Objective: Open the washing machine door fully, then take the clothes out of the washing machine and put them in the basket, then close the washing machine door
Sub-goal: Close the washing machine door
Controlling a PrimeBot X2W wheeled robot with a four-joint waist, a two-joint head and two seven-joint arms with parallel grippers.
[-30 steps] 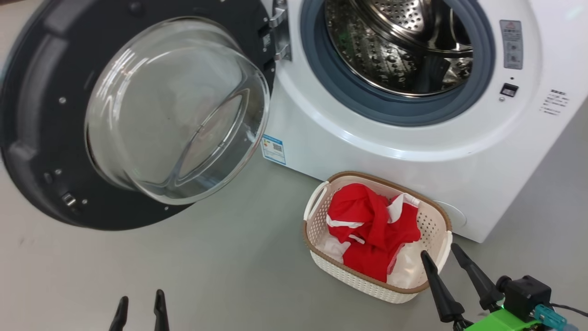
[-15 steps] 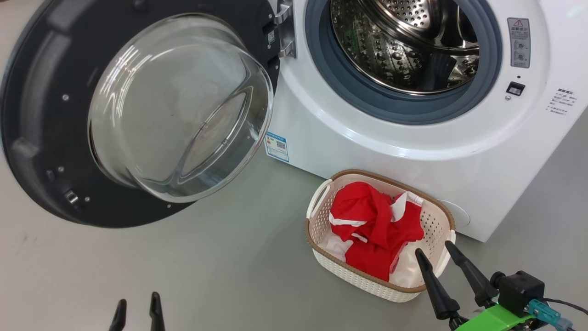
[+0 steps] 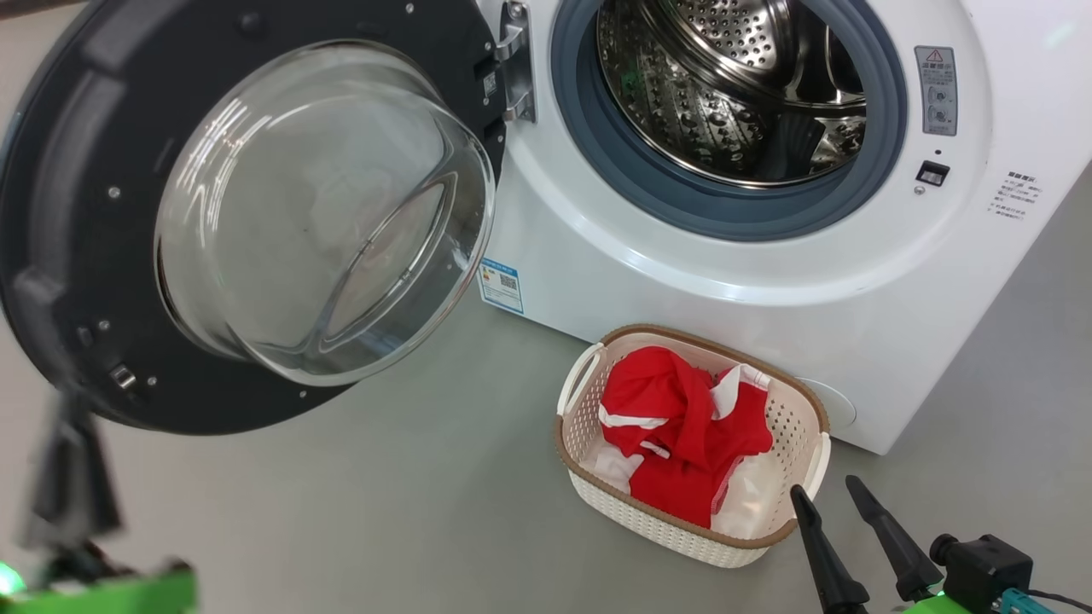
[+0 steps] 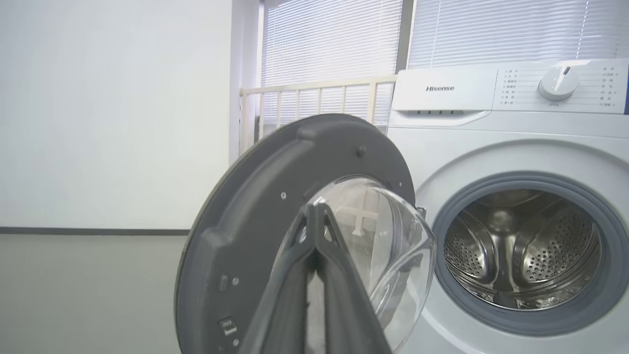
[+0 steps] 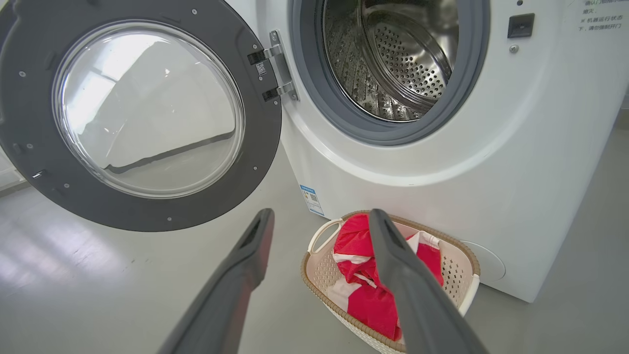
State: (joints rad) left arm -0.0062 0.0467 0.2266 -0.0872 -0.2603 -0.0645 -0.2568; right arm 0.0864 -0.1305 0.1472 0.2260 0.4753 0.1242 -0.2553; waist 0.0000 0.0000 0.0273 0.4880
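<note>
Topping washing machine point(image 4: 491, 147), left wrist: dial point(image 4: 557, 82)

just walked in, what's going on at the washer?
The washing machine door stands wide open, and the drum of the washing machine looks empty. The red clothes lie in the basket on the floor in front of it. The left gripper is shut on nothing, fingers pointed at the door's inner side. The right gripper hangs open by the basket, holding nothing. What's left looks like closing the door.
</note>
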